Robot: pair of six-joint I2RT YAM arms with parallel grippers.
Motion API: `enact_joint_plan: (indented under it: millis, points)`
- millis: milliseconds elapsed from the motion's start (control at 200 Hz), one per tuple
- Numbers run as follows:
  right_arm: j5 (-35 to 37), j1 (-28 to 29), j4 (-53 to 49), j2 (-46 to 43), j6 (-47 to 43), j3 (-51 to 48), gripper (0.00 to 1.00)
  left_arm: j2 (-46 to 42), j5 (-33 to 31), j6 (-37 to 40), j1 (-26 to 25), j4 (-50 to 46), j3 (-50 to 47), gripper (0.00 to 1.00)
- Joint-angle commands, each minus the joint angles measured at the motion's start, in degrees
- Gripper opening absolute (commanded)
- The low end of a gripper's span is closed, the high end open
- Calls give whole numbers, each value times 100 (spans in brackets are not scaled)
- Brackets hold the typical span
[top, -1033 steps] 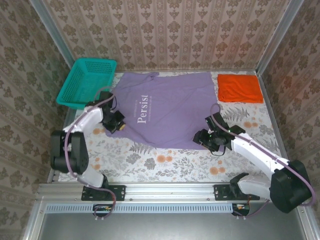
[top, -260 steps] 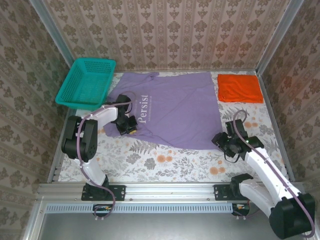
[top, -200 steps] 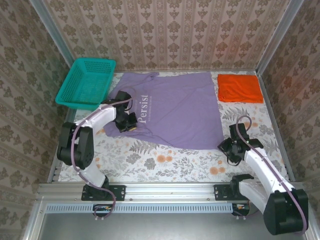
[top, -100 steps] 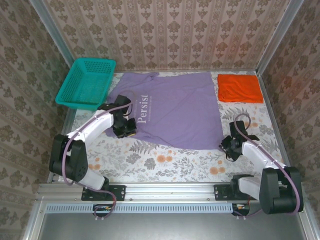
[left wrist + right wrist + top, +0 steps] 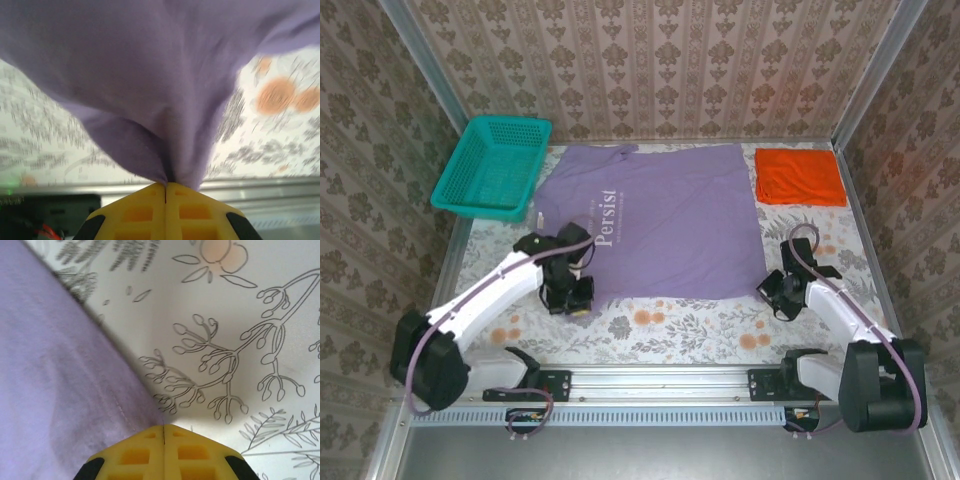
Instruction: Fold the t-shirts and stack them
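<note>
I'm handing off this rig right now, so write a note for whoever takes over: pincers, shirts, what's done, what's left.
Left pincer: shut on the lavender-purple cloth t-shirt, its near left edge bunched up.
Right pincer: shut on that shirt's near right corner.
Done: the bright orange folded cloth tee lies at the far right of the floral table.
Left: fold the lavender shirt, otherwise spread flat, then stack the two.

Overhead looking down, wrist views close, sharing lavender t-shirt (image 5: 660,215)

The lavender-purple cloth t-shirt (image 5: 150,75), blurred, runs past the left wrist view's top edge, its pinched fold vanishing between the left tool's (image 5: 165,185) pressed-together jaws.
</note>
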Motion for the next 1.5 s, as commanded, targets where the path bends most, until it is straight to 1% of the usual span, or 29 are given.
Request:
enact_joint_plan:
  millis: [0,110,180,225,290,315,345,395,450,525,620,645,660,685,795,880,995,1155,1240,1310,1440,1495]
  points:
    - [-167,16,-493,-251,-325,215,0,-465,252,-915,-356,-529,-517,0]
    - [-208,19,-642,-303,-518,225,0,-654,567,-1437,-621,-154,-903,0]
    - [-183,16,-685,-326,-613,215,0,-468,535,-1426,-762,-160,-674,6]
    - [-178,17,-682,-319,-644,215,0,-236,431,-1291,-795,-315,-414,13]
    - [-212,21,-616,-278,-647,199,0,66,159,-1048,-802,-627,1,37]
    - [-217,23,-593,-258,-629,193,0,148,-10,-980,-792,-791,163,44]
    - [-223,15,-568,-234,-598,184,0,206,-216,-909,-763,-933,334,49]
    - [-255,24,-478,-199,-546,163,0,200,-481,-806,-625,-1120,535,51]
    - [-279,24,-407,-170,-492,153,0,83,-601,-698,-322,-1245,615,51]
    - [-279,22,-372,-183,-444,171,0,-174,-603,-529,237,-1310,491,51]
    - [-270,27,-368,-235,-426,187,0,-505,-631,-281,972,-1353,102,43]
    - [-263,19,-378,-251,-420,196,0,-588,-619,-244,1093,-1350,-33,42]
    - [-257,22,-391,-259,-425,201,0,-641,-616,-216,1300,-1349,-104,41]
    - [-244,25,-406,-270,-429,206,0,-736,-616,-203,1455,-1325,-250,40]
    - [-245,20,-432,-373,-404,173,0,-1228,-603,-476,1863,-1274,-807,30]
    - [-253,24,-426,-426,-400,154,0,-1639,-682,-835,2089,-1127,-1211,29]
    - [-296,23,-397,-440,-390,116,0,-1928,-392,-1122,2485,-564,-1695,29]
    - [-349,22,-386,-439,-424,107,0,-1535,-331,-1133,2528,-8,-2045,28]
    - [-375,17,-353,-449,-417,85,0,-1426,-444,-1149,2536,303,-2172,28]
    - [-384,17,-336,-466,-402,62,0,-1300,-651,-1145,2539,487,-2219,26]
    - [-378,16,-374,-523,-399,45,0,-959,-651,-1176,2537,991,-2397,24]
    - [-363,16,-396,-552,-412,39,0,-816,-690,-1168,2528,1204,-2464,22]
